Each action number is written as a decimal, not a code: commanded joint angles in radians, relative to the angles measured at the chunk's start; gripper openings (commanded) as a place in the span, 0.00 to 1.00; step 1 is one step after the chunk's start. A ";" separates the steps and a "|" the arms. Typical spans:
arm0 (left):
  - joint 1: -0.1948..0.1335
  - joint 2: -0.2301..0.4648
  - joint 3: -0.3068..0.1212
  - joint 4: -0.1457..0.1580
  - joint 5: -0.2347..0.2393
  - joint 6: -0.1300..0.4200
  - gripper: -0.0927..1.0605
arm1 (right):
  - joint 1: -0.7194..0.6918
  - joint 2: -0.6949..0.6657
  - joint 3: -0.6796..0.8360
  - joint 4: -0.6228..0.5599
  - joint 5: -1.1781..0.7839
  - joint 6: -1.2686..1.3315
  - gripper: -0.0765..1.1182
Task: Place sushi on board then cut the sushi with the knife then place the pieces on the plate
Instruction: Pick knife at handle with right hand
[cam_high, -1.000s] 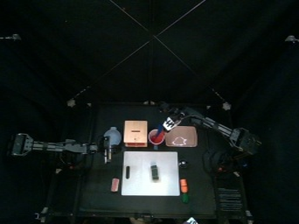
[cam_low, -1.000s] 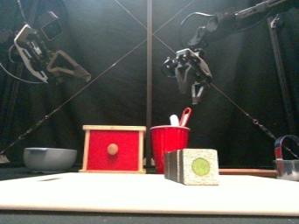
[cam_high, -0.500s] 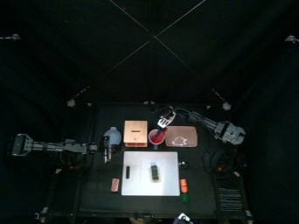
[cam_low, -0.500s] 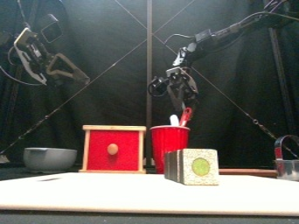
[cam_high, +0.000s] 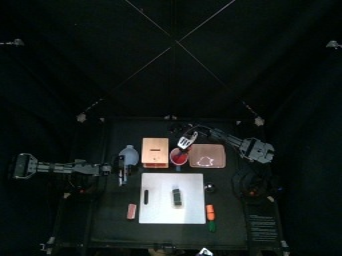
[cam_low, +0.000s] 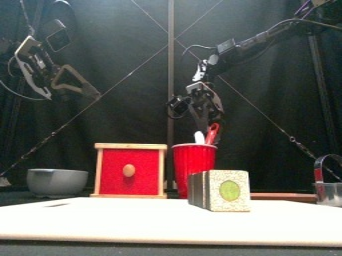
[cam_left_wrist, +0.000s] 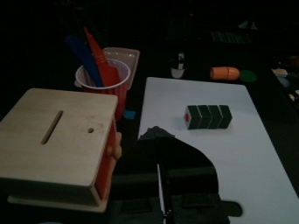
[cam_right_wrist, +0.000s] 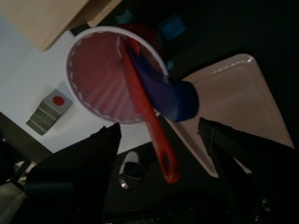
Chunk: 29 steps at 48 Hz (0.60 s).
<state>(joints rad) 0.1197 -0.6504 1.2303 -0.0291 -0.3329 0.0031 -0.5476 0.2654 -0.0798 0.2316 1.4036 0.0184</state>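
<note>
As wrist shows, tool (cam_right_wrist: 160, 131) spread, above cup (cam_right_wrist: 100, 79)

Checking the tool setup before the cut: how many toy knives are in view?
2. Both stand in the red cup behind the white board: a red knife and a blue knife, side by side. None seen elsewhere.

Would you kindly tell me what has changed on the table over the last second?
The right claw moved left and down, and now hovers open just above the cup; it has taken hold of nothing. The left arm, the sushi on the board and the box stayed as they were.
</note>
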 joint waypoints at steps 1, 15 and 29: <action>0.003 0.000 -0.011 -0.002 -0.005 -0.002 0.06 | 0.000 -0.026 -0.017 0.005 0.000 -0.003 0.89; 0.003 0.002 -0.005 -0.005 -0.005 -0.002 0.06 | 0.003 -0.026 -0.011 0.005 0.002 -0.003 0.86; 0.002 0.000 -0.005 -0.012 -0.005 -0.002 0.06 | 0.002 -0.015 -0.009 0.005 0.005 -0.002 0.68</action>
<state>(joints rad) 0.1197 -0.6504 1.2395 -0.0383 -0.3329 0.0015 -0.5430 0.2761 -0.0798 0.2332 1.4051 0.0199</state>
